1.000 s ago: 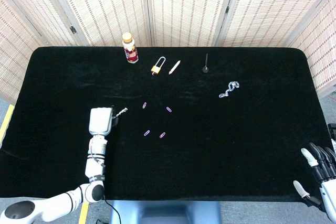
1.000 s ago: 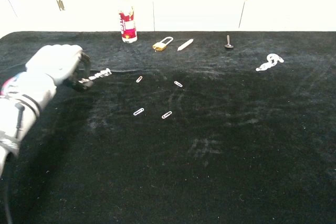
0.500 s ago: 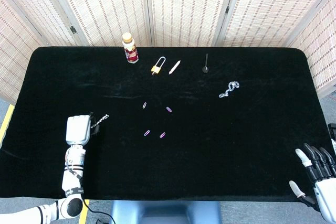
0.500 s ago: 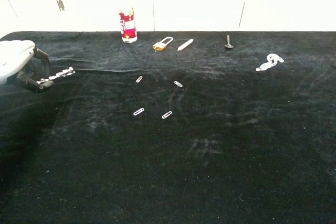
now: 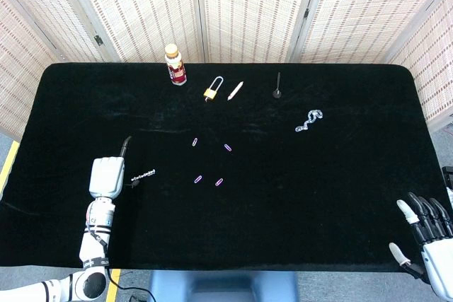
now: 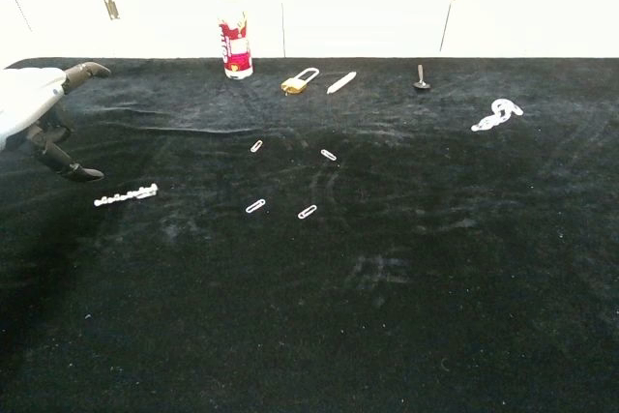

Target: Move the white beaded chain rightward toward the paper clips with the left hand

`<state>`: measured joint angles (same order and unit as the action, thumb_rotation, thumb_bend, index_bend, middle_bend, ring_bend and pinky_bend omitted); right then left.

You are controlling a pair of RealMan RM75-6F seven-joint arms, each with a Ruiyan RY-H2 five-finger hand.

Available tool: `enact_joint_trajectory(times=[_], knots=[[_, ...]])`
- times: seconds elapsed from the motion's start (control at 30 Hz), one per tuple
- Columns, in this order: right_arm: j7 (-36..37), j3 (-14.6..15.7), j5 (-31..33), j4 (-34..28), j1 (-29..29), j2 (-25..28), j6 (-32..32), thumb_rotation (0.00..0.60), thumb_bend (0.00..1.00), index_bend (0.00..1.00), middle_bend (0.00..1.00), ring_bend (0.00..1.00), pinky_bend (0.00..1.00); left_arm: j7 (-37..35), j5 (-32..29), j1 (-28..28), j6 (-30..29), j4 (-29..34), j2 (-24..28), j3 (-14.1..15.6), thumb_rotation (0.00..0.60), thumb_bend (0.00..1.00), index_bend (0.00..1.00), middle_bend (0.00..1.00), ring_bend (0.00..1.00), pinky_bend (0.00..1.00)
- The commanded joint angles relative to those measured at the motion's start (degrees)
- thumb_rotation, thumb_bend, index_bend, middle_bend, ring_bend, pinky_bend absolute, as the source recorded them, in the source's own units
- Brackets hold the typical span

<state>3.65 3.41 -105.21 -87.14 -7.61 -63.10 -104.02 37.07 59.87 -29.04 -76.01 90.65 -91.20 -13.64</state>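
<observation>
While the left hand (image 5: 107,175) hangs over the left part of the table (image 5: 340,196), its fingers (image 6: 85,70) are spread and hold nothing; in the chest view one dark fingertip points up and right and another curls down toward the cloth. The white chain (image 5: 144,174) lies flat on the table just right of that hand, stretched out in a short, nearly straight line that rises slightly to the right, and in the chest view (image 6: 126,194) it sits just below and right of the lower fingertip, apart from it. The clips (image 5: 209,163) are scattered right of the chain: two nearer ones low down (image 6: 280,209) and two farther back, all apart from the chain. The right hand (image 5: 428,235) shows only in the head view, at the table's lower right corner, over the edge of the cloth, with fingers apart and nothing in them. Along the far side stand a bottle (image 5: 175,65) with a red label, a padlock (image 5: 212,89), a small white stick (image 5: 236,90) and a dark pin-like tool (image 5: 277,87). A second, silvery chain (image 5: 308,119) lies crumpled on the right half, well apart from everything else.
</observation>
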Motion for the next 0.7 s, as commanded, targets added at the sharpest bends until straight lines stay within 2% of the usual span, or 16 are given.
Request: enact_joint_trajectory(times=[0.03, 0.07, 0.1, 0.13, 0.17, 0.2, 0.27, 0.37, 0.4, 0.43, 0.53, 0.7], knots=[[0.10, 0.00, 0.00, 0.01, 0.04, 0.05, 0.00, 0.600, 0.29, 0.00, 0.00, 0.00, 0.00, -2.20, 3.80, 2.13, -0.75, 5.42, 4.75, 2.96, 0.600, 0.12, 0.00, 0.71, 0.81, 0.95], [0.25, -0.03, 0.07, 0.04, 0.05, 0.09, -0.03, 0.600, 0.29, 0.00, 0.00, 0.00, 0.00, -3.97, 6.54, 3.46, -1.03, 8.07, 7.48, 5.12, 0.600, 0.12, 0.00, 0.56, 0.66, 0.84], [0.38, -0.05, 0.20, 0.05, 0.06, 0.13, -0.01, 0.600, 0.29, 0.00, 0.00, 0.00, 0.00, -5.75, 9.10, 4.65, -1.26, 10.08, 9.84, 7.15, 0.600, 0.13, 0.00, 0.43, 0.51, 0.69], [0.47, -0.10, 0.35, 0.03, 0.11, 0.18, 0.10, 0.600, 0.29, 0.00, 0.00, 0.00, 0.00, -8.21, 13.16, 6.53, -2.15, 12.25, 13.06, 10.33, 0.600, 0.13, 0.00, 0.33, 0.40, 0.57], [0.48, -0.09, 0.36, 0.01, 0.14, 0.18, 0.15, 0.600, 0.29, 0.00, 0.00, 0.00, 0.00, -9.90, 16.71, 8.12, -3.40, 13.17, 15.26, 12.97, 0.600, 0.13, 0.00, 0.18, 0.23, 0.34], [0.39, -0.04, 0.21, 0.03, 0.16, 0.17, 0.16, 0.600, 0.29, 0.00, 0.00, 0.00, 0.00, -11.35, 20.48, 9.91, -5.25, 13.34, 17.09, 15.68, 0.600, 0.13, 0.00, 0.08, 0.12, 0.18], [0.00, 0.23, -0.49, 0.12, 0.16, 0.07, 0.08, 0.600, 0.29, 0.00, 0.00, 0.00, 0.00, -14.02, 28.66, 14.83, -11.35, 11.38, 19.56, 21.54, 0.600, 0.13, 0.00, 0.00, 0.01, 0.01], [-0.82, 0.53, -1.35, 0.21, 0.00, -0.23, -0.24, 0.600, 0.29, 0.00, 0.00, 0.00, 0.00, -14.11, 35.12, 23.31, -22.17, 5.92, 19.65, 26.64, 0.600, 0.13, 0.00, 0.00, 0.00, 0.00], [-1.17, 0.62, -1.62, 0.22, -0.05, -0.38, -0.31, 0.600, 0.29, 0.00, 0.00, 0.00, 0.00, -13.66, 36.27, 25.79, -25.39, 4.09, 19.08, 27.33, 0.600, 0.13, 0.00, 0.00, 0.00, 0.00], [-1.87, 0.79, -2.10, 0.25, -0.12, -0.61, -0.35, 0.600, 0.29, 0.00, 0.00, 0.00, 0.00, -13.74, 37.61, 28.73, -29.46, 1.41, 18.13, 27.75, 0.600, 0.13, 0.00, 0.00, 0.00, 0.00], [-4.36, 1.48, -4.07, 0.31, -0.15, -1.36, -0.09, 0.600, 0.29, 0.00, 0.00, 0.00, 0.00, -17.04, 39.31, 33.60, -36.87, -4.66, 15.84, 26.98, 0.600, 0.12, 0.00, 0.00, 0.00, 0.00], [-7.74, 2.52, -6.75, 0.14, 0.23, -2.42, 1.29, 0.600, 0.29, 0.00, 0.00, 0.00, 0.00, -19.88, 41.66, 35.49, -38.47, -6.91, 16.15, 26.78, 0.600, 0.12, 0.00, 0.00, 0.00, 0.00]])
